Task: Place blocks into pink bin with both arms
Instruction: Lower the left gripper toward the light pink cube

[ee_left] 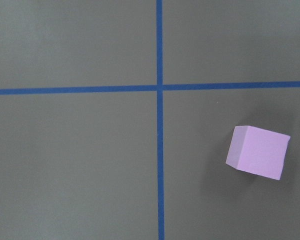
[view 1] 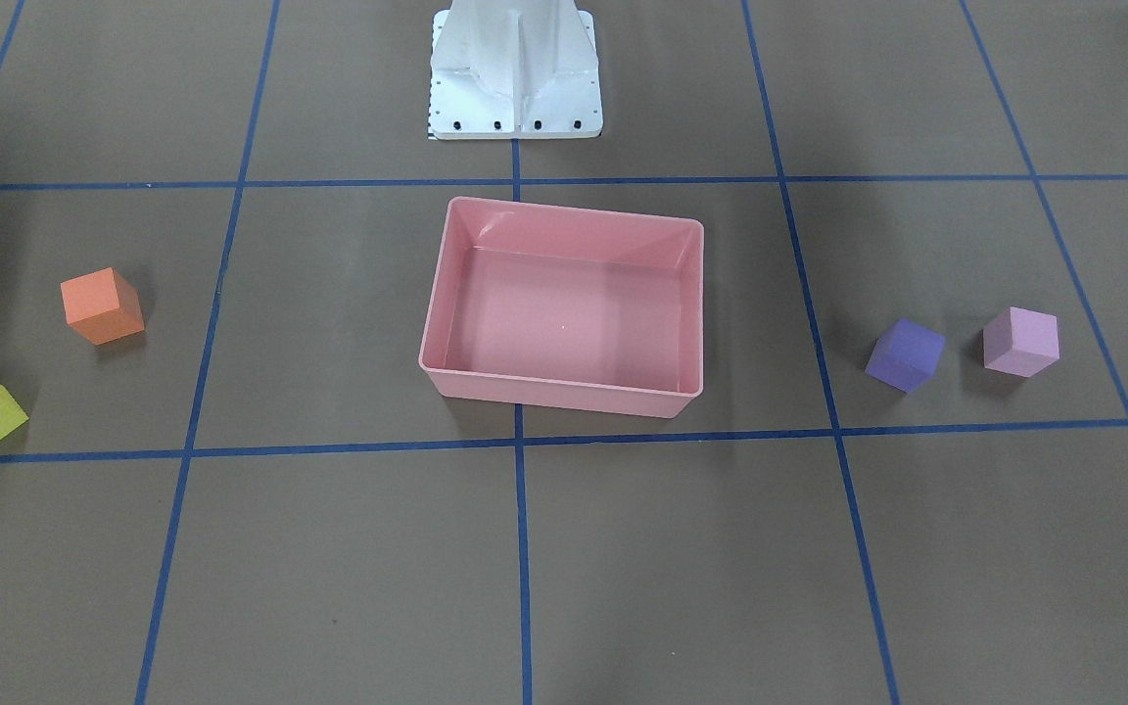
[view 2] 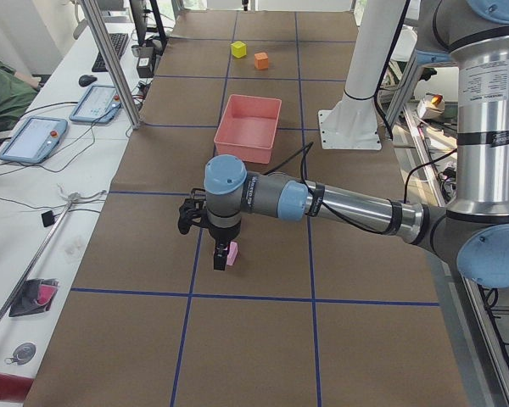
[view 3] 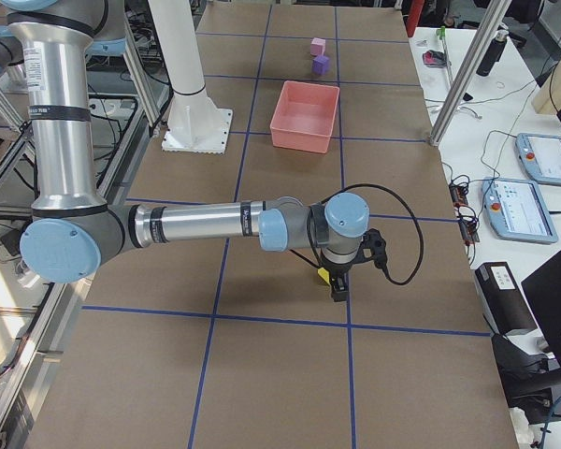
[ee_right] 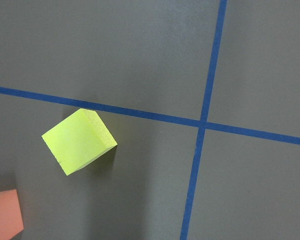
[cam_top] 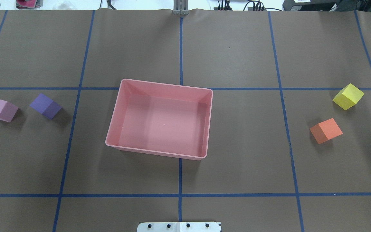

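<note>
The left hand is being held over the matte light pink-lilac cube, the right hand over the matte yellow cube. Whether either is clenched cannot be told. The shallow glossy pink plastic bin is lying empty between them, mid-way along the worktop.

Blue tape lines grid the brown table paper; a teach pendant lies on the white side bench

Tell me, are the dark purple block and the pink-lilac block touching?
Apart. The overhead exterior view shows a strip of bare table between the dark purple block and the pink-lilac block; the front-facing view shows the same gap.
</note>
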You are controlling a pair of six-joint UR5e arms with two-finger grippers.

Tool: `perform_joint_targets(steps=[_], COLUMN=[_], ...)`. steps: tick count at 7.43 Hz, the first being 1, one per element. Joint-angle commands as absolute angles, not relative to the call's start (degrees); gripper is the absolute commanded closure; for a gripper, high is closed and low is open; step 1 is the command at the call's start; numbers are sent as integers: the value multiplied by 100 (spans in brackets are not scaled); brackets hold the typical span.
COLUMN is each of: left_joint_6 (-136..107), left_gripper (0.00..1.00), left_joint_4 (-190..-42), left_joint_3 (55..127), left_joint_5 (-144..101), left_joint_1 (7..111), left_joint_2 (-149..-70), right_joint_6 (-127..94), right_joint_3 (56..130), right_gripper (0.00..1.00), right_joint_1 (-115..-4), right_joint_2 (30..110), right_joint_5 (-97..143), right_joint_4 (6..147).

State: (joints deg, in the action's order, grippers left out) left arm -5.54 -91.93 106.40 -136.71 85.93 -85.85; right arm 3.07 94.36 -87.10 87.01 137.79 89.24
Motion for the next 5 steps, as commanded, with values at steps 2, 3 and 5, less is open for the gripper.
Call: perform_joint_targets(steps=[2, 3, 5], left_joint_6=[-763, -1426, -2641], left_gripper=[0, 0, 0], left_joint_4=[-9832, -10505, -11448], left_joint_3=[10030, 9994, 9984], left_joint_5=[-13826, -13660, -12917], left_joint_1=[8026, 7824, 6983], left_joint_2=[-8833, -8790, -8667], right_joint_6=[316, 316, 308], right_joint_3=[9291, 9290, 9273], right_gripper=[0, 0, 0], right_joint_1=[-8701, -8701, -8701], right_joint_2=[8604, 8604, 8604], right_joint_5=[13799, 13790, 13842], right_joint_4=[8921, 8921, 8930])
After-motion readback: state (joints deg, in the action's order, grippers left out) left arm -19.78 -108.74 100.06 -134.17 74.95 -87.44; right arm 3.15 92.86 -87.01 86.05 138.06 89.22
